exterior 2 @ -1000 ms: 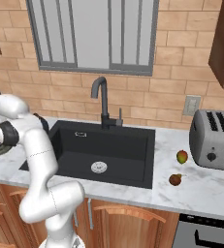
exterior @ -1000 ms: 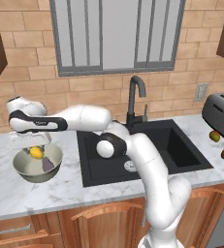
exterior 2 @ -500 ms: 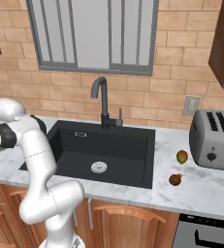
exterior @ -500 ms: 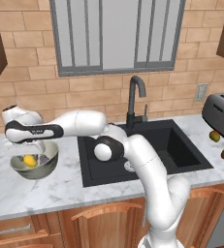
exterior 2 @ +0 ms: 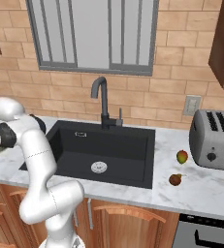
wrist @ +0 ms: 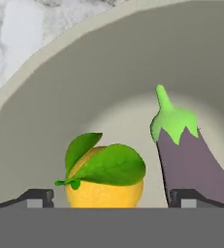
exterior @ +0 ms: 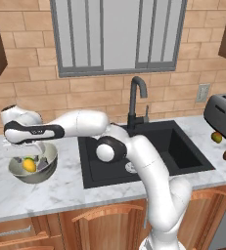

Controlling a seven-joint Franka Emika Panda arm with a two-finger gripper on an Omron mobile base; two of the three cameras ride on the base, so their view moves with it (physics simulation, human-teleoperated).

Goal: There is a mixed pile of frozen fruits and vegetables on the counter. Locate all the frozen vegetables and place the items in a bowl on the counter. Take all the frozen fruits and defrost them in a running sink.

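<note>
Hand view: pincer (wrist: 108, 196) tips spread apart around the leafy yellow-orange vegetable (wrist: 104, 184), eggplant (wrist: 193, 162) cut off right, inside the bowl (wrist: 60, 87).

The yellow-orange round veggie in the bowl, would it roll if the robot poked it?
Probably. The yellow-orange vegetable looks round and smooth, so a poke should roll it. The bowl curves upward, likely rolling it back. The purple vegetable beside it might stop it.

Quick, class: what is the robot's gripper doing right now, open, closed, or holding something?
Gripper: open, holding nothing; its jaws stand apart on either side of the yellow-orange vegetable, which lies in the bowl beside the purple vegetable.
</note>
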